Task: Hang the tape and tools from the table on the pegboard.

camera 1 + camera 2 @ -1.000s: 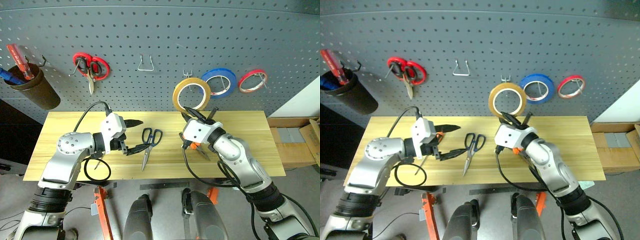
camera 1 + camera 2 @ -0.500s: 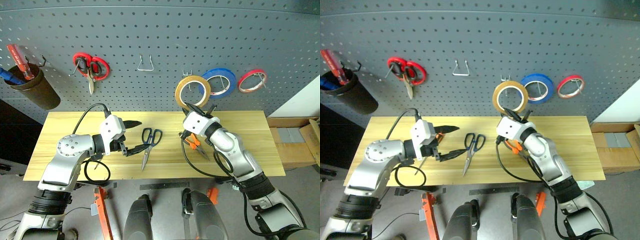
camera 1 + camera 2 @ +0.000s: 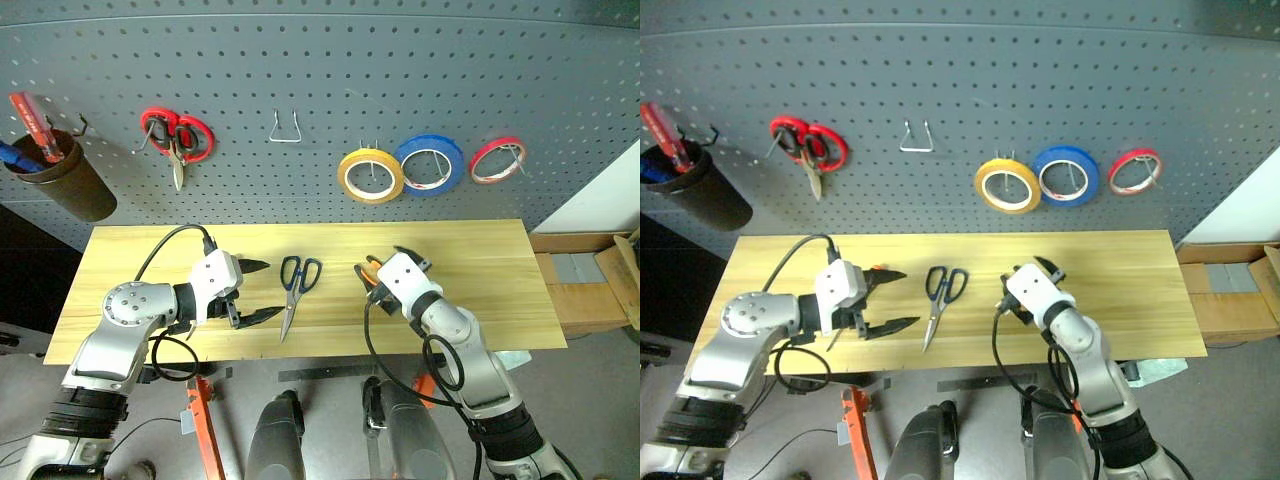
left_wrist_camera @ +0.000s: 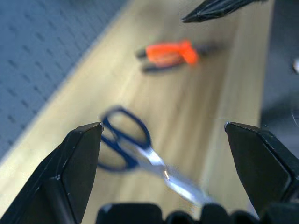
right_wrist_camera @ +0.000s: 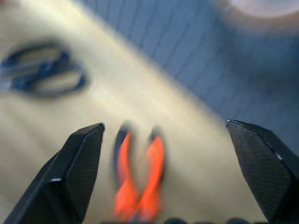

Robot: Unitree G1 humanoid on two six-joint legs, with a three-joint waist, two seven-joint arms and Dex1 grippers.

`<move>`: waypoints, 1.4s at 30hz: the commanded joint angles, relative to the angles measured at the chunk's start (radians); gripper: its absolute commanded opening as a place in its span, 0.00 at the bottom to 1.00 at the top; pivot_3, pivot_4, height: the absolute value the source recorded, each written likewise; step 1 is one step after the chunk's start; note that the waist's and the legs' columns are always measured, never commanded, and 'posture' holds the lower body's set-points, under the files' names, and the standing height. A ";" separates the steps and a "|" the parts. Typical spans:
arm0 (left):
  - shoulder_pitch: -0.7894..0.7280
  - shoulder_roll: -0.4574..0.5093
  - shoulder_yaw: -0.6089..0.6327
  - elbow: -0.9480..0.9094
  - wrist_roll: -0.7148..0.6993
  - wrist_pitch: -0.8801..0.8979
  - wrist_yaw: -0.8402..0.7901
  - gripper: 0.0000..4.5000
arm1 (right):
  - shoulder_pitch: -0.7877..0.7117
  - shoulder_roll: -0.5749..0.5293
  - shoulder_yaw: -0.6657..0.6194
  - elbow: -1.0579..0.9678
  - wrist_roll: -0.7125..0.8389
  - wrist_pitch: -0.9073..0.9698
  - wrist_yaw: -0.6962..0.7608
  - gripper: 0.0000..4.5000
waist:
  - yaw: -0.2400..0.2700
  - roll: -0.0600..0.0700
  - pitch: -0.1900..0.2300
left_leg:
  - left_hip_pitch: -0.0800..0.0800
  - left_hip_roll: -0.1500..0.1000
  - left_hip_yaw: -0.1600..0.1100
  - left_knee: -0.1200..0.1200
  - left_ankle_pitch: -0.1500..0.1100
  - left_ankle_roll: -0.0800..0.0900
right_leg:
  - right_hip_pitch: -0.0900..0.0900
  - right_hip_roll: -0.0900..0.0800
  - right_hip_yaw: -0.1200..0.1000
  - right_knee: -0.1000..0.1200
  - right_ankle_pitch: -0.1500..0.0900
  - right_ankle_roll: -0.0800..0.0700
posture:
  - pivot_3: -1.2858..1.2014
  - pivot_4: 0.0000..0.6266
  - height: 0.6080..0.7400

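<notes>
I read the yellow tape (image 3: 370, 175) as done: it hangs on a hook of the pegboard (image 3: 330, 70), beside the blue tape ring (image 3: 430, 165), so the tools come next

On the table (image 3: 480, 290) I count one pair of blue-handled scissors (image 3: 295, 290) lying between my arms and one pair of orange-handled pliers (image 3: 375, 268) just beside my right gripper (image 3: 385, 265), whose jaws stand wide apart around nothing

My left gripper (image 3: 255, 292) is likewise spread and empty, aimed at the scissors

I judge the next move is to bring the right jaws over the pliers' handles and close

On the board: three tape rings counting the thin red one (image 3: 497, 160), and one pair of red-handled scissors (image 3: 178, 137)

I can't pick out the screwdriver
</notes>
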 commanded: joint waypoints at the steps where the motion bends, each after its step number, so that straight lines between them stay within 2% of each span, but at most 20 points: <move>1: -0.008 0.015 -0.031 -0.012 0.012 -0.020 -0.044 1.00 | -0.055 0.043 -0.015 -0.006 0.029 0.173 0.012 0.99 | 0.000 0.000 0.000 | 0.000 0.000 0.000 0.000 0.000 0.000 | 0.000 0.000 0.000 0.000 0.000 0.000 | 0.44 0.49 1.00; 6: -0.030 0.019 -0.054 -0.009 0.022 -0.017 -0.071 1.00 | -0.161 0.066 -0.070 0.136 0.112 0.288 0.025 0.99 | -0.005 0.000 0.000 | 0.000 0.000 -0.002 -0.001 0.001 0.001 | 0.000 0.001 -0.001 0.002 0.000 -0.001 | 0.44 0.49 1.00; 15: -0.051 0.029 -0.028 0.022 0.002 0.011 -0.089 1.00 | -0.267 0.033 -0.090 0.402 0.184 0.235 0.018 0.99 | -0.017 0.000 0.000 | -0.001 0.000 0.001 -0.001 0.001 0.002 | 0.000 0.001 0.000 0.000 0.000 -0.002 | 0.44 0.48 1.00; 37: -0.025 0.033 -0.020 0.016 0.010 0.013 -0.075 1.00 | -0.382 0.022 -0.044 0.672 0.228 0.130 0.016 0.99 | -0.023 0.000 0.000 | 0.000 0.000 0.001 0.000 0.001 0.001 | 0.000 0.001 0.000 0.003 0.000 -0.001 | 0.44 0.47 1.00; 40: -0.015 0.027 -0.016 0.005 0.005 0.024 -0.064 1.00 | -0.389 0.019 -0.039 0.691 0.225 0.116 0.009 0.86 | -0.023 0.000 -0.001 | 0.001 0.000 0.001 -0.001 0.001 0.001 | 0.000 0.001 0.000 0.003 0.000 -0.001 | 0.44 0.46 1.00; 42: -0.014 0.021 -0.011 -0.002 0.002 0.028 -0.052 1.00 | -0.387 0.019 -0.038 0.692 0.230 0.114 0.011 0.73 | -0.023 -0.001 -0.001 | 0.001 0.000 0.001 -0.001 0.001 0.001 | 0.000 0.001 0.000 0.003 0.000 -0.001 | 0.44 0.46 1.00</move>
